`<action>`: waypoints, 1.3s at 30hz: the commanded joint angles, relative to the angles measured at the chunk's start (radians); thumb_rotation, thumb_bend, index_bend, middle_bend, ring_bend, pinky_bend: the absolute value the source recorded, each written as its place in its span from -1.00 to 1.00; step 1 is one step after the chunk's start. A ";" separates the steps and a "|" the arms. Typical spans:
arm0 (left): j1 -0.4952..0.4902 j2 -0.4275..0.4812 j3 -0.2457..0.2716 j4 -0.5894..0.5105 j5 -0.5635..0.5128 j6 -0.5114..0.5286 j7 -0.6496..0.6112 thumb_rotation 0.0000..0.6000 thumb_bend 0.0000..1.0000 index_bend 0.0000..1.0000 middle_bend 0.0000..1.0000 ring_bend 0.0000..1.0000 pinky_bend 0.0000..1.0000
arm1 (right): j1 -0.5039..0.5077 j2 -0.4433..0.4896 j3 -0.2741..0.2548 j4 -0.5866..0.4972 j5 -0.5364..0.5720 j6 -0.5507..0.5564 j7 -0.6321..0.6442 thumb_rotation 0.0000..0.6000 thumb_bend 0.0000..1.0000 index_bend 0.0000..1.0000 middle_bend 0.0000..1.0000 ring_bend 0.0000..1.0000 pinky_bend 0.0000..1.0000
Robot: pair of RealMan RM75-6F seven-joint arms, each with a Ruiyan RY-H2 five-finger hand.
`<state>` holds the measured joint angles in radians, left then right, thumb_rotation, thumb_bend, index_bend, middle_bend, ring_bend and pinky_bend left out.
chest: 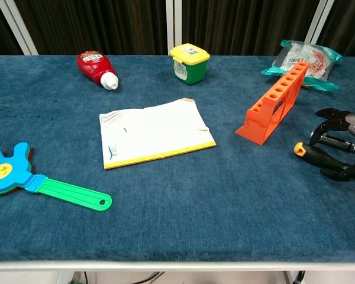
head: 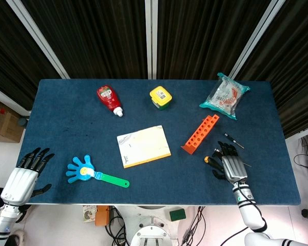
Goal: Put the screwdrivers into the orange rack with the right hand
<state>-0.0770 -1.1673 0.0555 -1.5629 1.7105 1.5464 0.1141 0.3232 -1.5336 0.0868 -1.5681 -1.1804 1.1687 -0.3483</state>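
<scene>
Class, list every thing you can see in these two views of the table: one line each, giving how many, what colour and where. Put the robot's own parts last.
orange rack: 1, orange, right of centre, holes empty
screwdrivers: 3 seen; one black lying right of the rack, one black and one with orange-tipped handle under the right hand
notepad: 1, white with yellow edge, centre
ketchup bottle: 1, red, white cap, far left
small tub: 1, green with yellow lid, far centre
snack bag: 1, teal and clear, far right
hand clapper: 1, blue with green handle, near left
table: 1, dark blue cloth
left hand: 1, black fingers apart, off the near-left edge, holding nothing
right hand: 1, fingers curled over the orange-tipped screwdriver; grip unclear
</scene>
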 commanded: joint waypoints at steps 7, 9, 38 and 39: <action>0.002 -0.001 0.002 0.000 0.005 0.005 0.003 1.00 -0.89 -0.68 -0.83 -0.92 -0.64 | 0.009 -0.008 0.002 0.005 0.022 -0.017 -0.012 1.00 -0.38 -0.30 -1.00 -1.00 -1.00; 0.002 -0.001 0.001 0.000 0.006 0.006 0.002 1.00 -0.89 -0.68 -0.83 -0.92 -0.64 | 0.012 -0.012 0.003 0.008 0.029 -0.021 -0.019 1.00 -0.34 -0.30 -1.00 -1.00 -1.00; -0.003 -0.007 0.008 -0.004 0.010 -0.011 0.020 1.00 -0.89 -0.69 -0.83 -0.94 -0.64 | -0.080 0.150 -0.047 -0.144 -0.305 0.203 0.374 1.00 -0.10 0.45 -0.78 -1.00 -1.00; -0.003 -0.007 0.008 -0.005 0.010 -0.012 0.021 1.00 -0.89 -0.69 -0.83 -0.94 -0.64 | -0.084 0.169 -0.048 -0.162 -0.326 0.216 0.405 1.00 -0.10 0.46 -0.78 -1.00 -1.00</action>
<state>-0.0805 -1.1743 0.0635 -1.5683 1.7206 1.5348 0.1354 0.2576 -1.4135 0.0496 -1.6860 -1.4487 1.3428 -0.0105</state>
